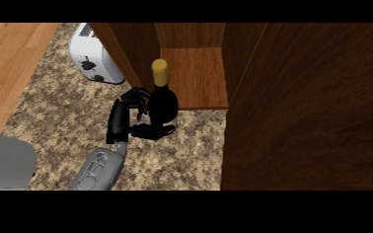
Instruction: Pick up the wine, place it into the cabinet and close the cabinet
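Head view: left hand [134, 116] open around the wine bottle [163, 101] in front of the cabinet [193, 74], grasping step underway.

Fingers and thumb are curling round the dark bottle body, not yet closed on it; bottle standing roughly upright, yellow-capped neck pointing to 12 o'clock, base sitting on the speckled surface, in front of the cabinet shelf. Open cabinet door [299, 108] is filling the 3 o'clock side. Toaster [93, 57] at 10 o'clock, well apart. Right hand not showing. Judging: the next move is calling for bringing the hand in to the bottle and closing the fingers on it to pick it up; door closing not yet done.
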Controlling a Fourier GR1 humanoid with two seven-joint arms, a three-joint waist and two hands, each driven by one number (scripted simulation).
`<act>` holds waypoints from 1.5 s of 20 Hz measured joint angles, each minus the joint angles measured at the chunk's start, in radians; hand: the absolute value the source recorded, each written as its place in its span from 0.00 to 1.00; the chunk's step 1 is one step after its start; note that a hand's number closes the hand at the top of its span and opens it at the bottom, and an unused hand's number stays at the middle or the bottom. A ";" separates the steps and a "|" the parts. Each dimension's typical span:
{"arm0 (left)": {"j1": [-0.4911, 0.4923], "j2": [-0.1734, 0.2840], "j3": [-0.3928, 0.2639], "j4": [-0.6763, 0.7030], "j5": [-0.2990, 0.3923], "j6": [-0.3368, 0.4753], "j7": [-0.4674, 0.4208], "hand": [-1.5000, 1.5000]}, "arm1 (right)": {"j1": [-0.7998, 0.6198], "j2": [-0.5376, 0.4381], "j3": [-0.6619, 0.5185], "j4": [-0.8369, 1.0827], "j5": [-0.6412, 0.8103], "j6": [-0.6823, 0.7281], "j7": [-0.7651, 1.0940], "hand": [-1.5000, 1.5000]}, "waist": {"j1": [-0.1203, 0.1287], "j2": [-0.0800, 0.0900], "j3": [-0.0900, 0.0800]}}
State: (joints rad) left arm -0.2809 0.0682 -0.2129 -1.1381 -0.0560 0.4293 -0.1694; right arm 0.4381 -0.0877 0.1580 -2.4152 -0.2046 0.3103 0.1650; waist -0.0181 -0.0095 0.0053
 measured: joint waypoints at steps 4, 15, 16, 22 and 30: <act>0.000 0.006 -0.024 -0.003 0.002 0.066 0.026 1.00 | -0.003 0.000 0.003 0.001 -0.004 0.004 0.000 0.00 | -0.007 -0.002 0.002; 0.003 0.015 -0.077 0.010 -0.118 0.230 0.083 1.00 | -0.019 -0.005 -0.004 0.011 -0.015 0.028 -0.011 0.00 | -0.030 -0.006 0.009; 0.005 0.016 -0.079 0.011 -0.127 0.244 0.083 1.00 | -0.019 -0.005 -0.001 0.012 -0.016 0.031 -0.012 0.00 | -0.035 -0.006 0.009; 0.011 0.003 -0.098 0.022 -0.160 0.302 0.105 1.00 | -0.014 0.001 0.007 0.015 -0.023 0.042 -0.023 0.00 | -0.051 -0.005 0.011; -0.006 -0.042 -0.110 0.062 -0.161 0.365 0.110 1.00 | -0.007 -0.003 0.013 0.018 -0.033 0.058 -0.026 0.00 | -0.067 0.003 0.007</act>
State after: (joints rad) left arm -0.2865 0.0262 -0.3232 -1.0760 -0.2168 0.7942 -0.0595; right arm 0.4316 -0.0906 0.1713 -2.3976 -0.2373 0.3680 0.1386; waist -0.0850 -0.0066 0.0128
